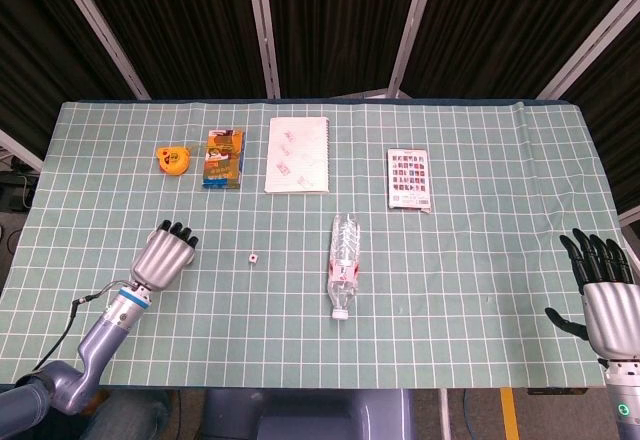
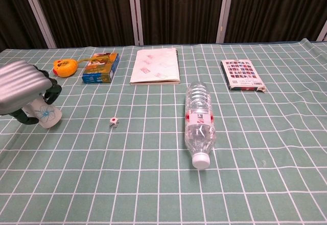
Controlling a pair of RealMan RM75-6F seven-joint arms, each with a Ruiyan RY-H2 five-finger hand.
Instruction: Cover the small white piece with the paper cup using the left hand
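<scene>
The small white piece (image 1: pixel 254 258) (image 2: pixel 114 122) lies on the green grid mat, alone. My left hand (image 1: pixel 165 257) (image 2: pixel 21 88) is to its left, fingers curled down around the white paper cup (image 2: pixel 45 115) with a blue print. In the chest view only the cup's lower part shows beneath the hand, and it looks tilted. The hand hides the cup in the head view. About a hand's width of mat separates cup and piece. My right hand (image 1: pixel 607 295) hovers at the far right edge, fingers spread, holding nothing.
A clear water bottle (image 1: pixel 343 265) (image 2: pixel 200 124) lies on its side right of the piece. Along the back are an orange tape measure (image 1: pixel 172 159), a blue-orange box (image 1: pixel 223 158), a white notebook (image 1: pixel 298 155) and a card pack (image 1: pixel 409 178).
</scene>
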